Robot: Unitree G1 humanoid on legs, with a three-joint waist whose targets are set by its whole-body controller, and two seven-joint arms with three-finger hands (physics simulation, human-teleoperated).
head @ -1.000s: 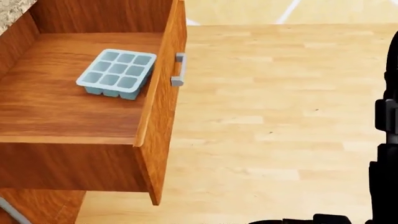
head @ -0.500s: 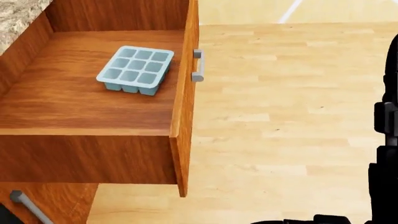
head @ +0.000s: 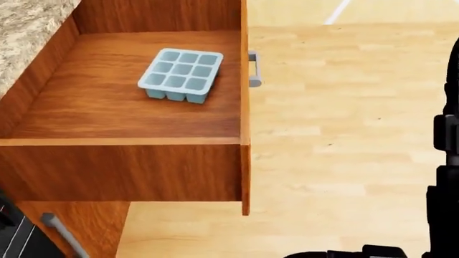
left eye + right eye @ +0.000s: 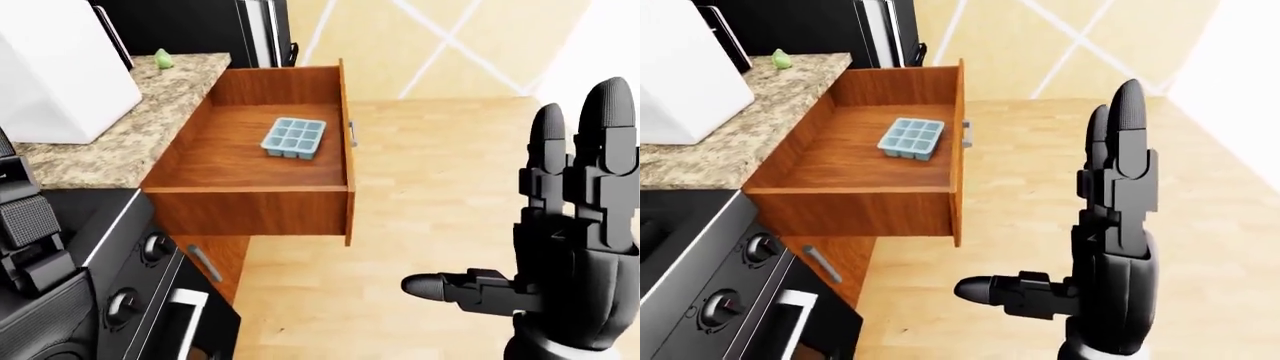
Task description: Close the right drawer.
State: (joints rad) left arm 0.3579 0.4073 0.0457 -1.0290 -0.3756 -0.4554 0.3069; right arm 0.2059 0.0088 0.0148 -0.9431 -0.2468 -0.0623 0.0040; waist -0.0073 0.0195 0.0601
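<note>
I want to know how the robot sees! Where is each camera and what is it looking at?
Left-eye view: on the head, facing the open drawer and stove; right hand raised, fingers spread.
Head view: on the head, tilted down into the drawer at the ice cube tray; dark arm at right edge.
Right-eye view: like the left eye, slightly shifted.
All share drawer, tray, handle.

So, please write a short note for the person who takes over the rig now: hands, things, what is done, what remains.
Right hand: open, fingers straight up, holding nothing, over the floor to the right of the drawer in the eye views.
Left hand: fingers not in view.
Drawer: fully pulled out, a blue ice cube tray inside.
Handle: on the drawer's right face, untouched.
Done: nothing yet.
Left: bring the open hand to the drawer front and push it shut.
</note>
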